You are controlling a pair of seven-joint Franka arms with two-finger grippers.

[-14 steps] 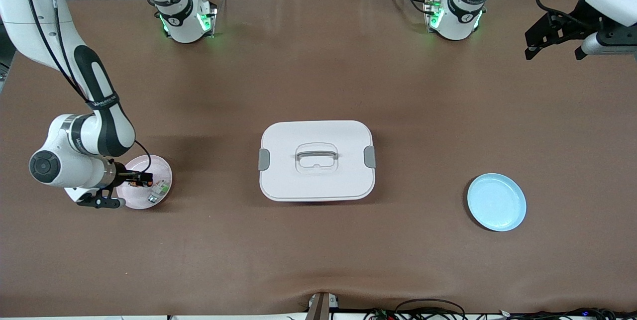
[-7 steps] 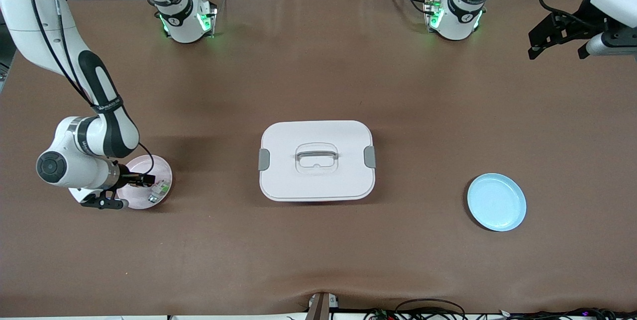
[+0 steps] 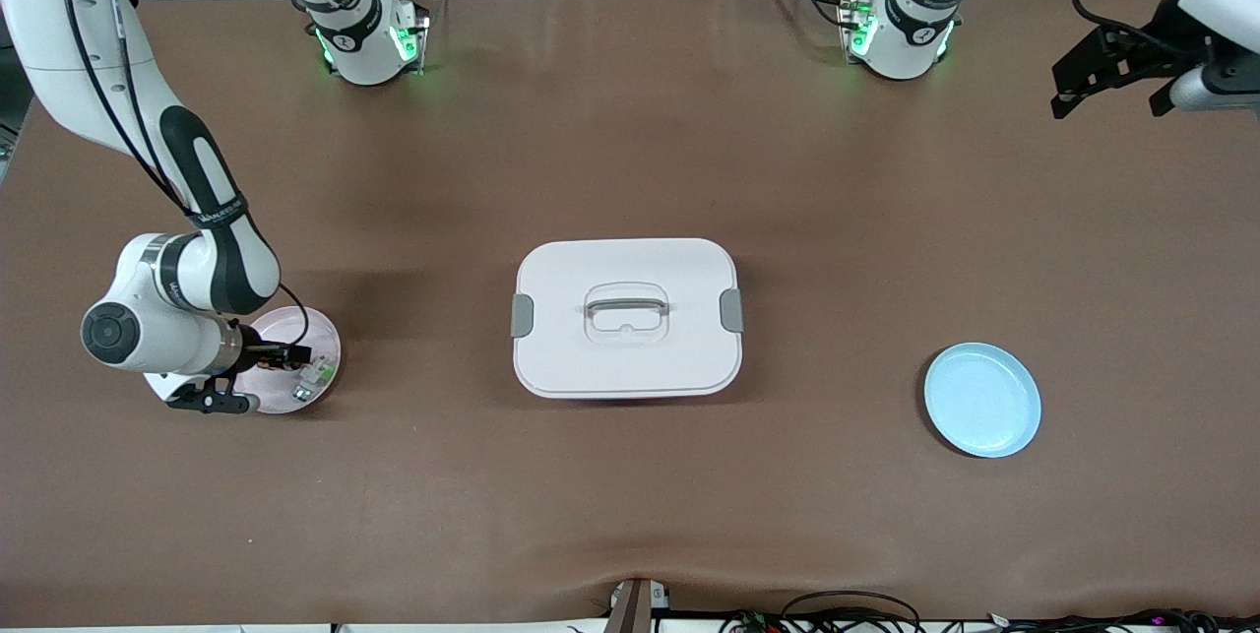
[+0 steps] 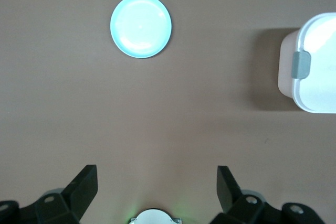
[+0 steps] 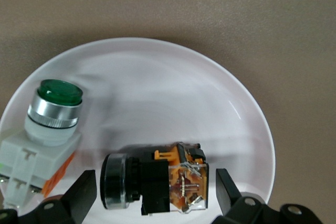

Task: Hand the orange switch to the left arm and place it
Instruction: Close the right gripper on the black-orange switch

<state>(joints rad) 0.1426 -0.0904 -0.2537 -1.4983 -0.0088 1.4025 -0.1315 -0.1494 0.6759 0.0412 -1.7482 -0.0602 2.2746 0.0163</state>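
Your right gripper (image 3: 258, 372) is low over the pink plate (image 3: 317, 333) at the right arm's end of the table, jaws wide, one finger each side of the orange switch (image 5: 155, 182), not yet touching it. The switch lies on its side on the plate, just beside a green switch (image 5: 44, 129). Your left gripper (image 3: 1112, 87) waits up high over the left arm's end, jaws wide, nothing in them. The box (image 3: 626, 316) sits mid-table, lid on, between the pink plate & the blue plate (image 3: 982, 400).

Right hand (image 5: 152, 192) low, left hand (image 4: 157, 187) raised, both open.
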